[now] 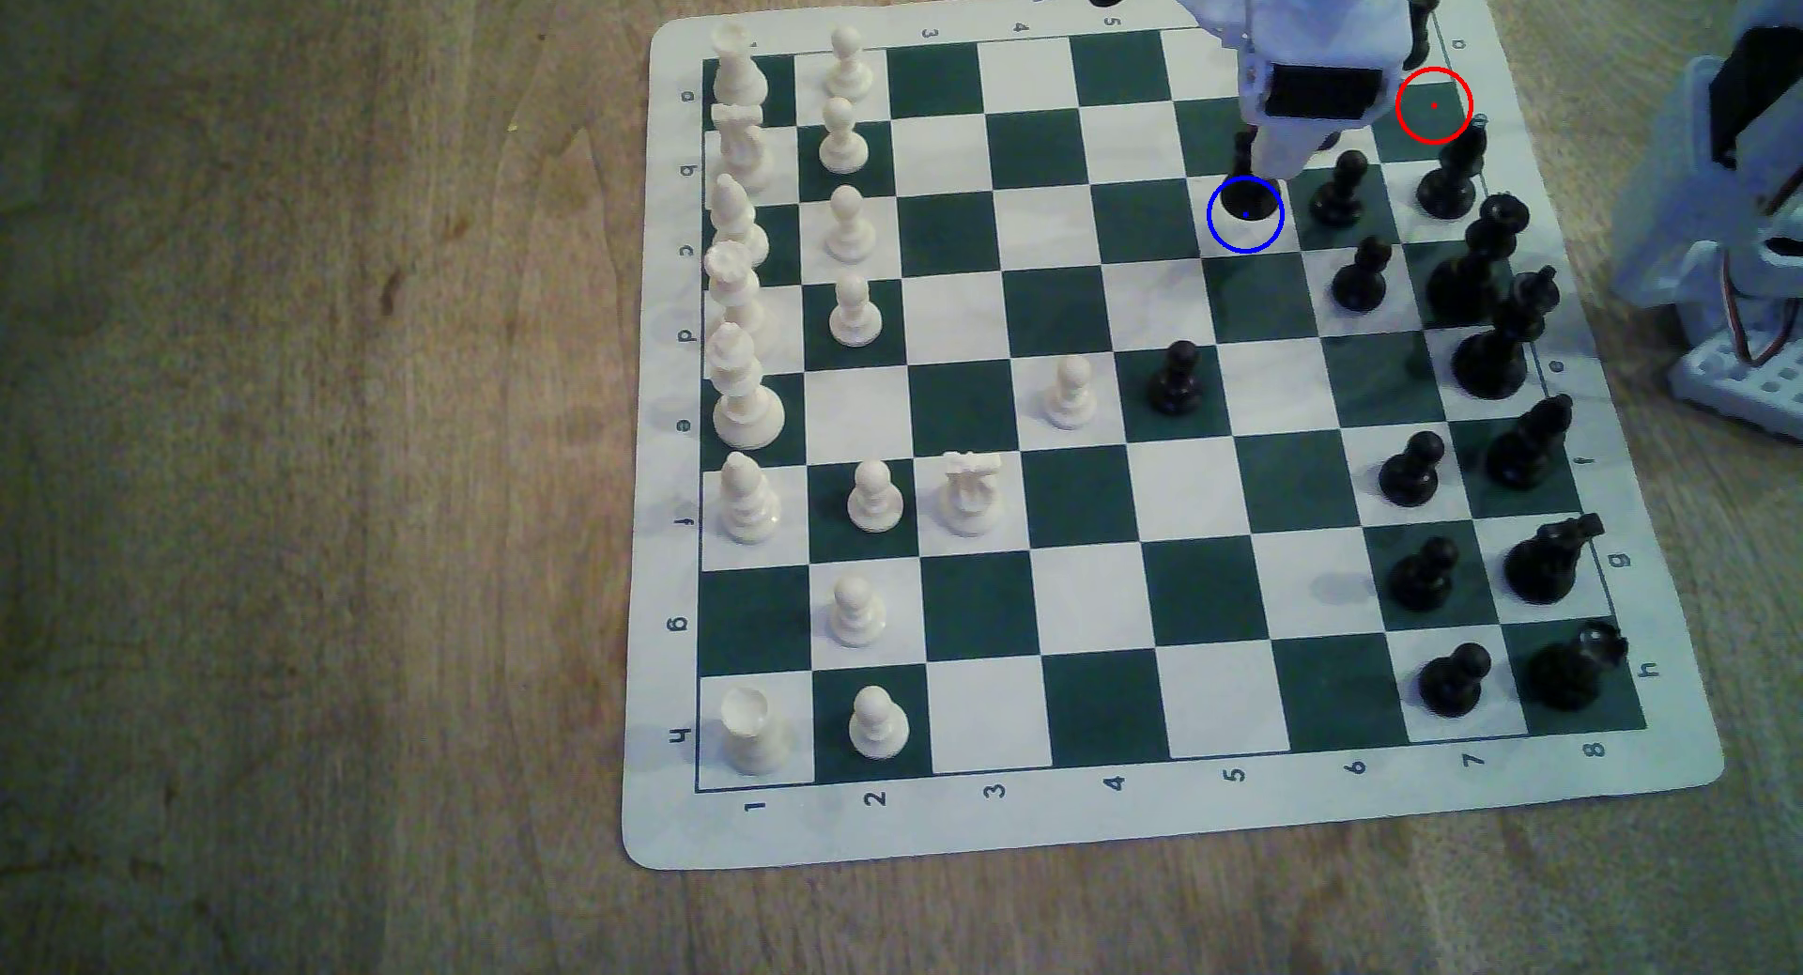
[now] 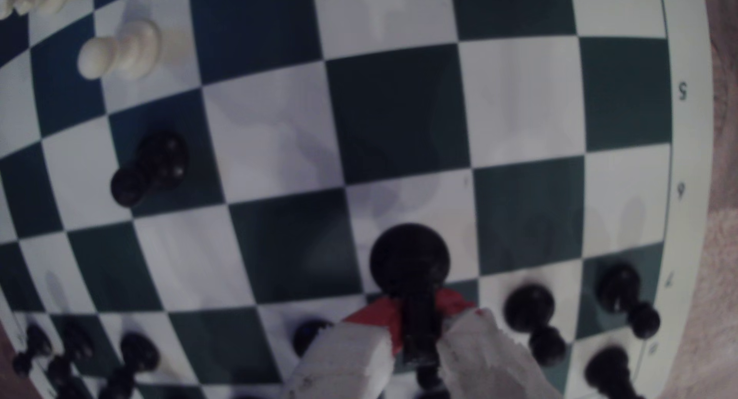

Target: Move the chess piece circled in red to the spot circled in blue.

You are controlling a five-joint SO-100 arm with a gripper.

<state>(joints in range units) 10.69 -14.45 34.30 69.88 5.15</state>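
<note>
My gripper [image 1: 1273, 161] comes down from the board's far edge and is shut on the black chess piece [image 1: 1246, 200]. The piece's round base lies inside the blue ring of the spot [image 1: 1248, 240], a white square. I cannot tell whether the base touches the board. In the wrist view the piece's base [image 2: 409, 259] sticks out past my gripper [image 2: 417, 311], and its stem is pinched between the white fingers [image 2: 351, 355] with red pads. The fingers hide its head. The red ring [image 1: 1433, 105] surrounds a bare dark square, to the exterior view's right of my gripper.
Black pawns [image 1: 1339, 192] [image 1: 1361, 275] stand one file to the exterior view's right of the blue ring, with taller black pieces [image 1: 1451, 170] behind them. A lone black pawn [image 1: 1176, 378] and a white pawn [image 1: 1070, 390] stand mid-board. The arm's base [image 1: 1737, 253] is off the mat's right edge.
</note>
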